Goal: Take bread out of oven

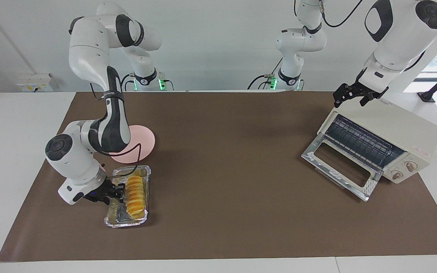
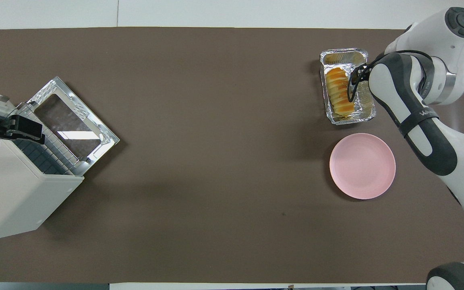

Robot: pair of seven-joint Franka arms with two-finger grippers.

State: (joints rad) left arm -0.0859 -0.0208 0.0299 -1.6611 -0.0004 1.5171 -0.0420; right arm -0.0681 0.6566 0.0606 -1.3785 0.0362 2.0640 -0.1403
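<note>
The bread [image 1: 135,193] [image 2: 338,92], a ridged golden-yellow loaf, lies in a crinkled silver foil tray [image 1: 117,219] [image 2: 351,119] on the brown mat at the right arm's end of the table. My right gripper [image 1: 115,192] is low at the tray's long rim beside the loaf, its fingers slightly apart and holding nothing that I can see. The cream-white oven [image 1: 393,129] [image 2: 10,189] stands at the left arm's end with its glass door [image 1: 340,167] [image 2: 71,121] dropped open and its wire rack bare. My left gripper [image 1: 351,99] [image 2: 22,129] hangs open over the oven's top edge.
A pink plate [image 1: 144,142] [image 2: 363,166] lies beside the foil tray, nearer to the robots. The right arm's forearm [image 1: 112,125] reaches past the plate. The brown mat [image 1: 226,151] covers most of the white table.
</note>
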